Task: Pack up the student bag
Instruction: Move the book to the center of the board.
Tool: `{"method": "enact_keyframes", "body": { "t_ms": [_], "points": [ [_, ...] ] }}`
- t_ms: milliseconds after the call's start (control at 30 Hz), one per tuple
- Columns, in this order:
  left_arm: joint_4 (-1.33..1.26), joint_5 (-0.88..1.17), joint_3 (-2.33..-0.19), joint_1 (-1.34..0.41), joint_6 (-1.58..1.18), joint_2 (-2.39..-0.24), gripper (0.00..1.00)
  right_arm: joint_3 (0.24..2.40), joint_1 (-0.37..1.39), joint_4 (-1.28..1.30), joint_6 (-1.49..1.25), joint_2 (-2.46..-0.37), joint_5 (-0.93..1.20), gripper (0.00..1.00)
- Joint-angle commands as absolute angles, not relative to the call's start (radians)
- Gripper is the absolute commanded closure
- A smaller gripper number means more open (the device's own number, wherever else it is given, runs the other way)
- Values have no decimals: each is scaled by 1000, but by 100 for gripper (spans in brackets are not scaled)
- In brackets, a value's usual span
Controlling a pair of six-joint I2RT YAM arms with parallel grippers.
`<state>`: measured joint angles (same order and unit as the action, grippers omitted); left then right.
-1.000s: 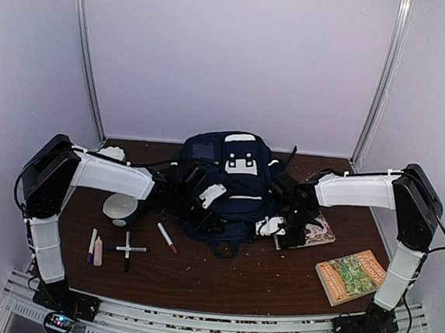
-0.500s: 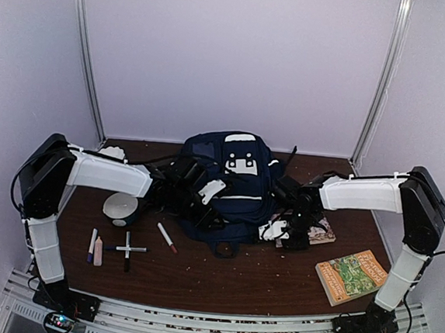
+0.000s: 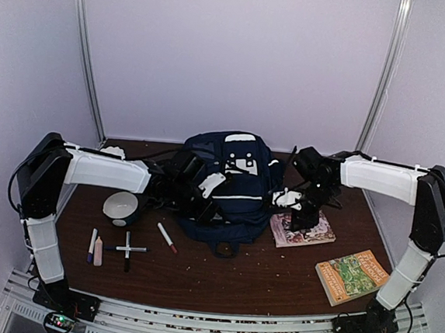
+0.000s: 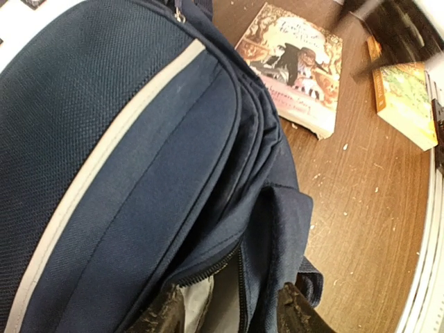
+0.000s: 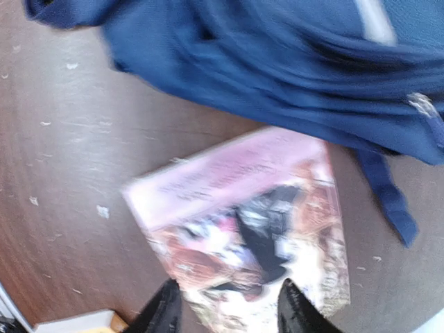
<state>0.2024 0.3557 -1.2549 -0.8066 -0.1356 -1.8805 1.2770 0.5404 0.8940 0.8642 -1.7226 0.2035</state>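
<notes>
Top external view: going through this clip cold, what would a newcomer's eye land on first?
The large navy-blue fabric backpack with white stripes dominates the middle of the dark wooden table, with both arms bent in toward it. The left gripper straddles its open zip edge, where grey lining shows. The open right gripper hovers over a pink illustrated paperback book lying just right of the backpack.

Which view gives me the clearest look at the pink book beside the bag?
Left wrist: the pink book lies sharp and nearly whole beside the student bag. Right wrist shows it large but blurred. Top external shows it small, partly hidden by the right end effector.
</notes>
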Motion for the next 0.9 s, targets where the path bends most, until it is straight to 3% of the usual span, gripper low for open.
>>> {"method": "enact_keyframes", "body": {
  "t_ms": [0,200,500,633,867],
  "points": [
    [188,361,-1282,-798,-144,-1830,52,1401,429,950,863,-1826,238,49],
    [185,355,-1271,-797,-149,-1812,52,1640,290,1112,890,-2035,267,42],
    [190,351,-1271,-798,-153,-1810,52,1890,222,1354,858,-2292,223,33],
    [195,351,-1280,-798,-148,-1810,52,1902,218,1423,855,-2343,203,28],
    [210,347,-1290,-798,-136,-1807,52,1857,221,1481,832,-2303,261,31]
  ]
}}
